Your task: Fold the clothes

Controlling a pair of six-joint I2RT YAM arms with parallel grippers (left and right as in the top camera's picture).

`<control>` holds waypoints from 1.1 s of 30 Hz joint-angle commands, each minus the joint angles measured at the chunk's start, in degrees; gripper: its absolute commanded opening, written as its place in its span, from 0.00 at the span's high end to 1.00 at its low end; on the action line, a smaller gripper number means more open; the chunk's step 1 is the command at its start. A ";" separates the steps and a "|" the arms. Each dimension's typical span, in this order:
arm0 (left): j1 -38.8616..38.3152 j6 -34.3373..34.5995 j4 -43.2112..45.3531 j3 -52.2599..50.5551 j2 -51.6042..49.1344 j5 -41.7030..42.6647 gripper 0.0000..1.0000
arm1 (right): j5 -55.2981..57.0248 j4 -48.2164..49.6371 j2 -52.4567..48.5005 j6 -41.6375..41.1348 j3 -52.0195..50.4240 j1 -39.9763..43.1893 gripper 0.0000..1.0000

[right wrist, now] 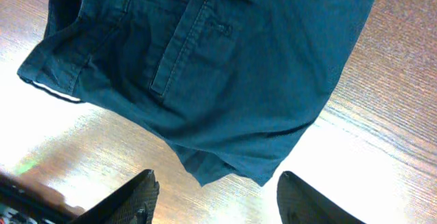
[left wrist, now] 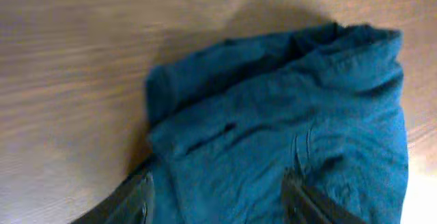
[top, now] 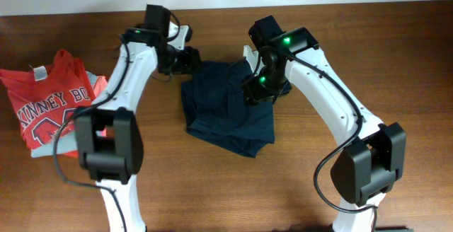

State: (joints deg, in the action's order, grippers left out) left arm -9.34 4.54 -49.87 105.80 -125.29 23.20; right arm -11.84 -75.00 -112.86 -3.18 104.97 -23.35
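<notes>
A dark navy pair of shorts [top: 226,108] lies folded at the table's middle. It shows in the left wrist view [left wrist: 287,135] and in the right wrist view [right wrist: 212,67], with a back pocket visible. My left gripper [top: 187,59] is open above the garment's upper left corner [left wrist: 215,197], fabric between its fingers. My right gripper [top: 265,87] is open over the garment's upper right edge [right wrist: 215,193], a cloth corner just beyond its fingers. A red printed T-shirt [top: 49,101] lies crumpled at the far left.
A light grey and pink garment [top: 71,136] lies under the red T-shirt at the left. The brown wooden table [top: 233,189] extends bare in front of the shorts. A white wall strip runs along the far edge.
</notes>
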 commanded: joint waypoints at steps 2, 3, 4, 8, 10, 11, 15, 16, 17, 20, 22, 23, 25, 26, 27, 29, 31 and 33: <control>-0.15 2.32 1.86 -0.13 -5.33 6.82 0.42 | 0.52 -0.66 1.49 -0.28 1.01 -0.24 0.40; -0.15 2.32 1.92 -0.13 -5.95 6.80 0.42 | 0.55 -0.76 1.49 -0.28 1.01 -0.24 0.41; -0.15 2.32 2.03 -0.13 -6.49 6.78 0.43 | 0.55 -0.92 1.49 -0.28 1.01 -0.24 0.41; -0.15 2.32 2.78 -0.13 -8.39 6.60 0.46 | 0.55 -1.18 1.49 -0.28 1.01 -0.24 0.41; -0.22 2.29 2.71 -0.13 -8.52 7.13 0.49 | 0.55 -1.16 1.49 -0.28 1.01 -0.24 0.42; -0.26 2.29 2.73 -0.13 -8.52 7.78 0.55 | 0.55 -1.14 1.49 -0.28 1.01 -0.24 0.42; -0.15 2.27 4.07 -0.04 -8.50 16.59 0.98 | 0.55 -1.14 1.49 -0.28 1.01 -0.22 0.50; 0.04 2.27 4.02 0.28 -8.48 18.62 1.00 | 0.61 -1.16 1.49 -0.28 1.01 -0.22 0.50; 0.42 2.25 3.76 0.72 -8.37 20.13 0.99 | 0.83 -1.18 1.49 -0.26 1.01 -0.22 0.51; 2.69 2.25 1.09 2.60 -6.67 18.97 0.99 | 1.07 -2.60 1.49 -0.07 1.01 -0.24 0.52; 4.22 2.25 0.31 2.80 -5.18 17.29 0.99 | -2.71 -4.83 1.49 4.11 1.01 -0.37 0.54; 4.72 2.25 0.20 2.80 -4.79 17.22 0.99 | -4.87 -5.51 1.49 5.70 0.98 -0.61 0.55; 5.31 2.25 -0.13 2.80 -4.52 17.00 0.99 | -8.17 -4.90 1.46 6.19 0.85 -1.36 0.60; 5.29 2.25 -0.39 2.80 -4.52 16.55 0.99 | -9.01 -3.87 1.46 6.16 0.76 -1.84 0.63; 5.25 2.25 -0.79 2.78 -4.61 15.65 0.99 | -9.66 -2.32 1.44 6.12 0.50 -2.54 0.65; 4.48 2.19 -1.27 2.73 -4.76 14.01 0.99 | -9.66 0.15 1.03 4.98 0.04 -3.91 0.68; 3.32 1.09 -1.40 2.73 -4.76 12.85 0.99 | -9.75 2.23 0.04 4.22 -0.59 -5.68 0.69; 1.99 0.96 -1.44 2.73 -4.76 10.78 1.00 | -10.12 4.57 -1.46 4.15 -1.66 -7.96 0.71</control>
State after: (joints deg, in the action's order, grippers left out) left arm -4.58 6.87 -51.03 107.15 -132.44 36.95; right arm -19.51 -72.40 -112.86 1.26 104.84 -28.01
